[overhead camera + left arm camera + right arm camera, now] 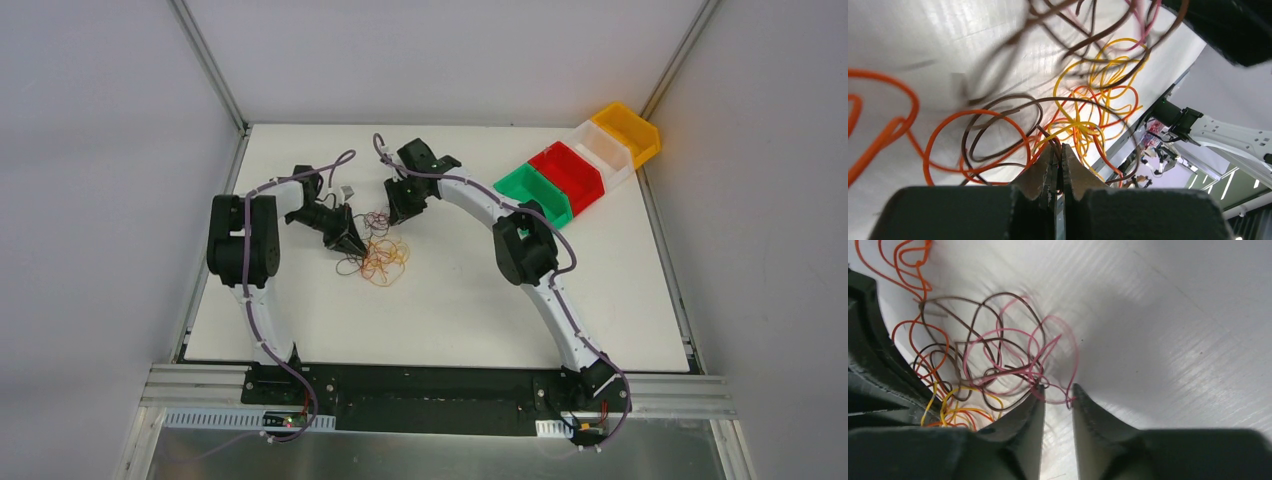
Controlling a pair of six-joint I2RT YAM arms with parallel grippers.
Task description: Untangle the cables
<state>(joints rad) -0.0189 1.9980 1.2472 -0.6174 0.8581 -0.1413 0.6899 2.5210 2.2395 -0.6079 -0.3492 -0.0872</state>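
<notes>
The cables (pixel 378 252) lie as a small tangle of orange, yellow, dark brown and pink curly wires on the white table, between my two grippers. My left gripper (pixel 352 240) sits at the tangle's left edge. In the left wrist view it (pixel 1062 148) is shut on a few dark brown and red strands, with yellow loops (pixel 1083 122) and orange loops (pixel 948 120) spread beyond the tips. My right gripper (pixel 402 208) is at the tangle's upper right. In the right wrist view it (pixel 1057 392) is open by a narrow gap, with a pink wire (pixel 1020 371) looping across its tips.
Four plastic bins stand in a diagonal row at the back right: green (pixel 535 192), red (pixel 570 175), white (pixel 605 150) and yellow (pixel 628 130). The left gripper's dark body (pixel 868 365) fills the left edge of the right wrist view. Frame walls border the table.
</notes>
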